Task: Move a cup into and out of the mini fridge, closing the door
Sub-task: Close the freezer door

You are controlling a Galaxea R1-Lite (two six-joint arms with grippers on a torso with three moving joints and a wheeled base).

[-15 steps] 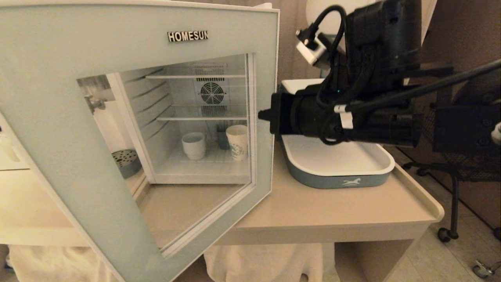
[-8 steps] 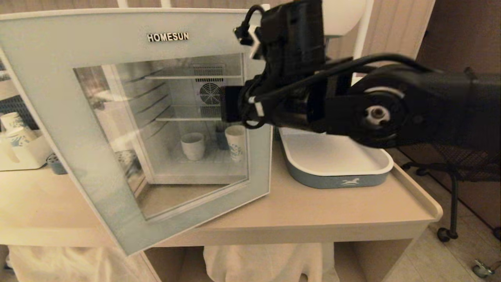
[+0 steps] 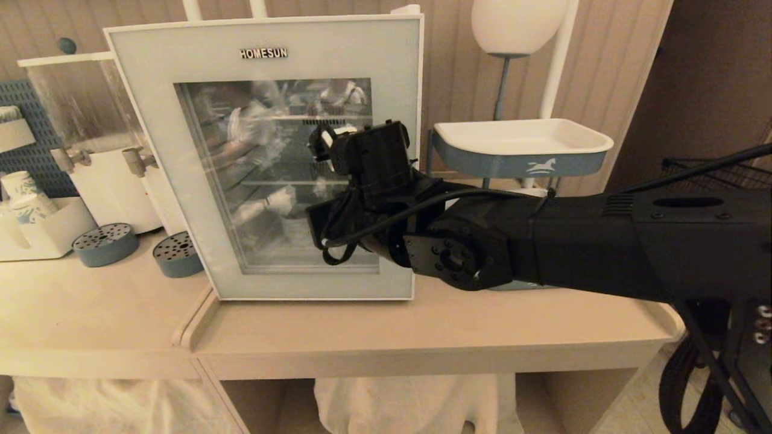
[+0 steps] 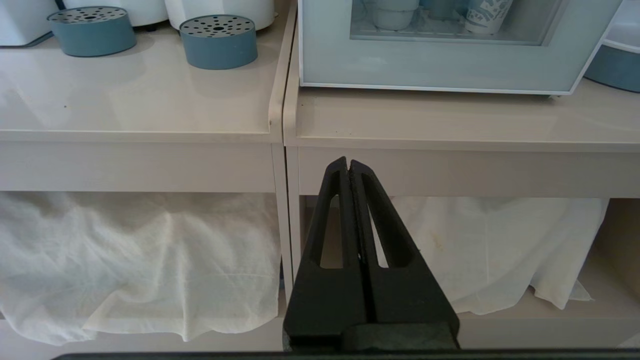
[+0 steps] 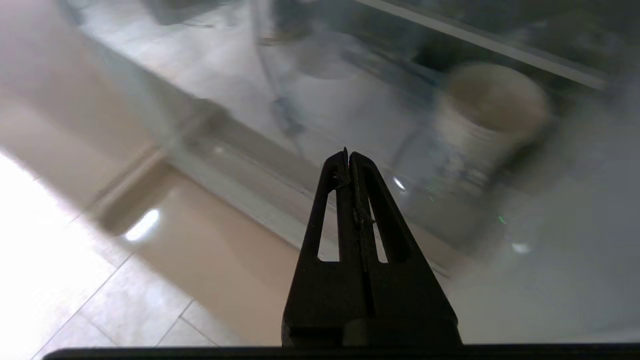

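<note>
Glass in the door [image 3: 265, 175] faced forward, flush on the mini fridge [image 3: 403, 11], with the right gripper [image 5: 348, 155] at the pane, fingers pressed together and holding nothing. Behind it stood the cup [image 4: 393, 15] and a printed paper cup [image 5: 480, 125] on the fridge floor. 2 blue perforated stands [image 3: 105, 243] sat just left; a white tray [image 3: 522, 141] stood right. The left gripper [image 4: 348, 164], jaws together, hung in front of the counter [image 3: 422, 331].
</note>
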